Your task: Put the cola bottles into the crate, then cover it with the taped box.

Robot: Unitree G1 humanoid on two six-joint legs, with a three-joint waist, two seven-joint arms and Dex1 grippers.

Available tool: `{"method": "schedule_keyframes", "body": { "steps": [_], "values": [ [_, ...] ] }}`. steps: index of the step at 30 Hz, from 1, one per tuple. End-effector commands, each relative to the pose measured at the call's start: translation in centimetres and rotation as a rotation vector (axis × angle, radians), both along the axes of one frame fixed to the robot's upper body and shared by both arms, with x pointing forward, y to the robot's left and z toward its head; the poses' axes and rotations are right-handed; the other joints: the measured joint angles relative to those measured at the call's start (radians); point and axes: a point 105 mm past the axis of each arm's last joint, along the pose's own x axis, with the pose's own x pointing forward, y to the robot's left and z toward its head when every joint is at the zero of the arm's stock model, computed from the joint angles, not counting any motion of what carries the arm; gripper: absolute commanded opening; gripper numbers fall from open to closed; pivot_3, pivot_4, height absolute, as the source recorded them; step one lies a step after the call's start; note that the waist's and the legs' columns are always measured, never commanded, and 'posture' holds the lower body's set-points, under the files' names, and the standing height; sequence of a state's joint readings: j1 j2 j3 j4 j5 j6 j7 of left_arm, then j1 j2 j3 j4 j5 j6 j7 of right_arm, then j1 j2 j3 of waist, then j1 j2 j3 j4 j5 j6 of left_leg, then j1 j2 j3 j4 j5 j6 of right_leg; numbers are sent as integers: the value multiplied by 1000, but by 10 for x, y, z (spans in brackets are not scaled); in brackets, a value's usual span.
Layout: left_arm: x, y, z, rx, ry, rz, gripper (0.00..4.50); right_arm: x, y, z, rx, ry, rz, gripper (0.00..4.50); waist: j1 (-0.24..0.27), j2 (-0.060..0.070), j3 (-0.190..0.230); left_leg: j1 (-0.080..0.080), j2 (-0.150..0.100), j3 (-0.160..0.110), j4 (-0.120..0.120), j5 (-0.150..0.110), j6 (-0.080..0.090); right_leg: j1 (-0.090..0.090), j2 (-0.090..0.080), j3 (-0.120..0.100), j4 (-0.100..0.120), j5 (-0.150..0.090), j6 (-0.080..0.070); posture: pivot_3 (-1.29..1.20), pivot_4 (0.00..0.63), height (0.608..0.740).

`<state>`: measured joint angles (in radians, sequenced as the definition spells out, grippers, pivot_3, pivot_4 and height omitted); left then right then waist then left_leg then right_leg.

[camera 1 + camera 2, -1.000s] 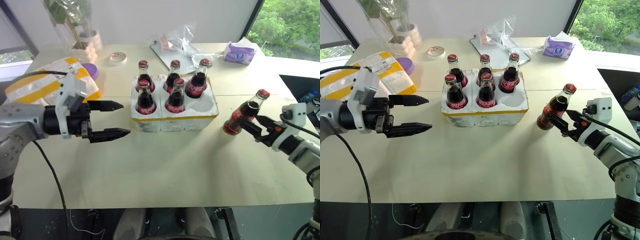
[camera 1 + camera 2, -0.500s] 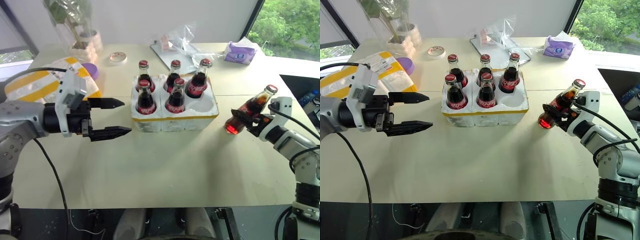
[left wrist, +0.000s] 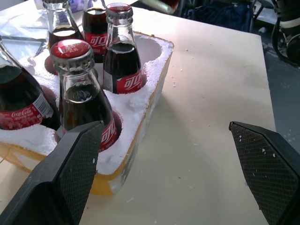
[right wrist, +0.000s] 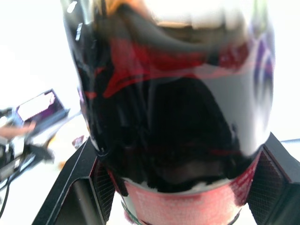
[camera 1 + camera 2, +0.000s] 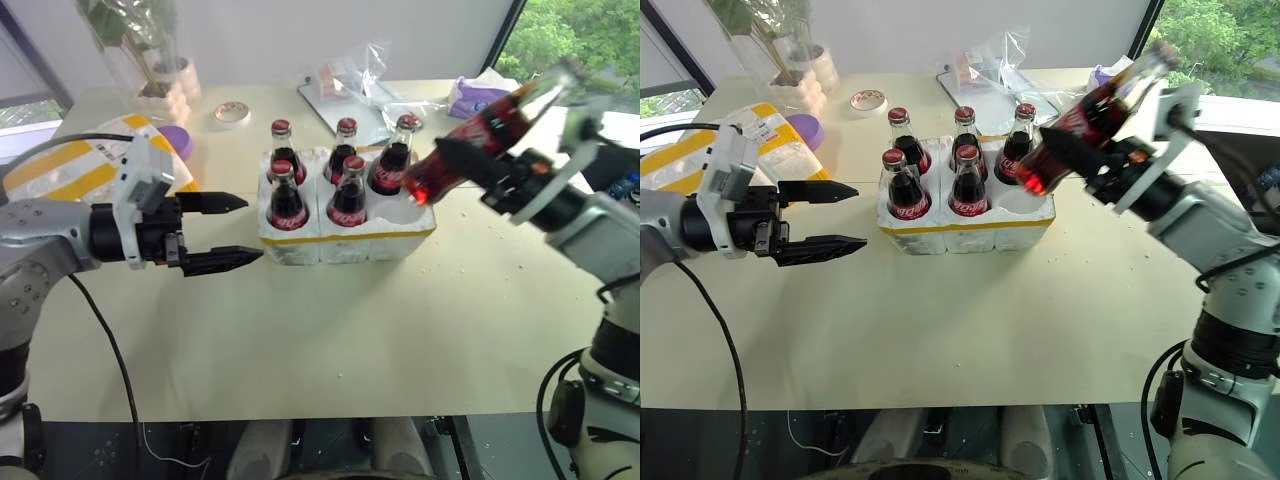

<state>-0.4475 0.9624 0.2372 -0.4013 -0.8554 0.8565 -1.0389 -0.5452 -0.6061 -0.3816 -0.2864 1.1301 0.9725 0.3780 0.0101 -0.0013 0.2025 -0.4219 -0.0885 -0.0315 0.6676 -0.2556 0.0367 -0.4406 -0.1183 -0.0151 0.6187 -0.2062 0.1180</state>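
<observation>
Pinching a cola bottle (image 5: pixel 478 132) around its body, the right gripper (image 5: pixel 470 165) holds it tilted in the air, base down toward the crate (image 5: pixel 345 232) and cap up to the right. The base hangs just above the crate's near right well (image 5: pixel 405 210), which has no bottle in it. Five other bottles (image 5: pixel 349 193) stand upright in the remaining wells of the white foam crate, whose upper rim carries a yellow tape band. The crate sits in the middle of the bench (image 5: pixel 330 330). Left of it, the left gripper (image 5: pixel 225 232) hovers above the bench with its fingers (image 5: pixel 222 262) spread wide, pointing at the crate and holding nothing. Behind the left arm lies the taped box (image 5: pixel 70 165), its yellow bands and white label showing.
</observation>
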Motion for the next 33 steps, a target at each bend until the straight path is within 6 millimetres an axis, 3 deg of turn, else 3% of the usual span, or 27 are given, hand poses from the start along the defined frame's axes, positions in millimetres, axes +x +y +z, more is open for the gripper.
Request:
{"method": "schedule_keyframes", "body": {
  "steps": [1, 6, 15, 17, 19, 22, 25, 29, 33],
  "values": [
    [-1, 0, 9, 8, -53, 3, 4500, 5, 11, 12, -43, -77, 0, 2853, 0, 0, 0, 0, 0, 0, 0, 0, 0, 0, 0, 0, 0, 0, 0, 0, 150, 738],
    [-3, 2, 11, 12, -62, 15, 4500, 31, 8, -4, -92, -22, -63, 2853, 1, 0, 0, 0, 0, 0, 0, 0, 0, -1, 0, 0, 0, 0, 0, 0, 150, 738],
    [-5, 5, 9, 18, -68, 42, 4500, 30, 24, -58, -422, -27, 47, 2853, -5, 0, 0, -1, 0, 1, -1, 0, -1, -2, 1, 0, 0, 0, 0, 0, 150, 738],
    [-4, 7, 8, 16, -68, 54, 4500, 32, 26, -63, -445, -28, 59, 3916, -4, 0, 0, -1, 0, 1, -1, 0, -1, -2, 1, 0, 0, 0, 0, 0, 150, 738],
    [-2, 10, 5, 26, -66, 76, 4500, 33, 28, -58, -440, -40, 63, 4459, -4, -1, 0, -1, 0, 1, -1, 1, -1, -2, 1, 0, 0, 0, 0, 0, 150, 738],
    [3, 19, -5, 65, -68, 136, 4500, 28, 25, -44, -458, -81, 79, 4459, -4, -2, -1, 1, 0, 1, -1, 1, -1, -1, 1, 0, 0, 0, 0, 0, 150, 738],
    [12, 39, -15, 142, -94, 260, 4500, 9, 17, -20, -461, -125, 150, 4459, -3, -1, -1, 1, 0, 1, -1, 0, -1, -2, 1, 0, 1, 0, 0, 0, 150, 738],
    [27, 84, -14, 244, -186, 516, 4500, -23, -1, 24, -448, -194, 236, 4459, 2, -1, -1, 0, 0, 1, -2, 0, -1, -2, 0, 0, 0, 0, 0, 0, 150, 738],
    [30, 136, -16, 436, -264, 737, 4500, -43, -17, 50, -454, -229, 264, 4459, 2, -2, -1, 0, 1, 1, -2, 0, -1, -1, 0, 0, -2, 0, 0, 0, 150, 738]
  ]
}}
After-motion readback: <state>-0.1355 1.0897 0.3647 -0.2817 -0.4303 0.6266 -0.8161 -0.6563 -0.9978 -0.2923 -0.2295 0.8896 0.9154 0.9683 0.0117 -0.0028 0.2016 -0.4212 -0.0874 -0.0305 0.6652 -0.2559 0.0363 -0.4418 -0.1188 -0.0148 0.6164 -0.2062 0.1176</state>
